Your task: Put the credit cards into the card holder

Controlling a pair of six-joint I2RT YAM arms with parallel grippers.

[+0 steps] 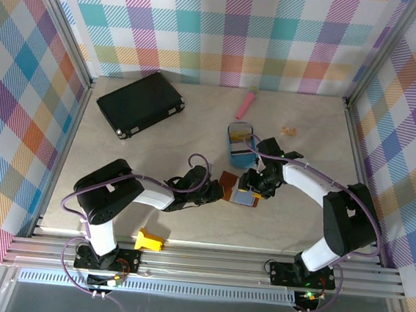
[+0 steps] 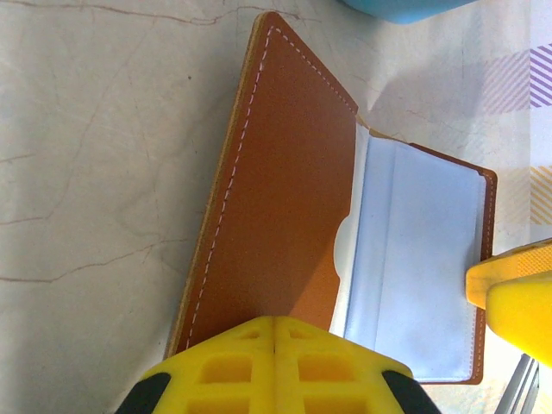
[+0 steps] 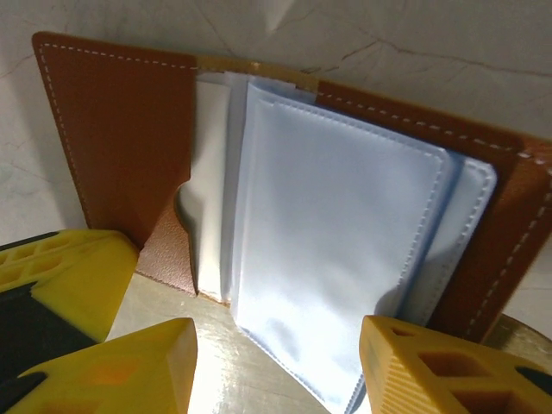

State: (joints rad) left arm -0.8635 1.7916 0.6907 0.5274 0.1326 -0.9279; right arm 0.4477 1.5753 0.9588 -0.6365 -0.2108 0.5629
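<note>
Saw yellow plastic piece nearest, by the left arm's base. Beyond it found card holder lying open on table, left gripper fingers pressed together at its brown cover's edge, right gripper fingers spread either side of its grey-blue lining. Noted blue tray just behind, black case farthest back

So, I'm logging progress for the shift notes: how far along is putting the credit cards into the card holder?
Done: the card holder lies opened on the table, grey-blue sleeves exposed. In hand: the left gripper, shut, rests on its brown flap; the right gripper stands open around the sleeves. Left: everything else; the sleeves look empty, and the credit cards seem to sit in the blue tray.
</note>
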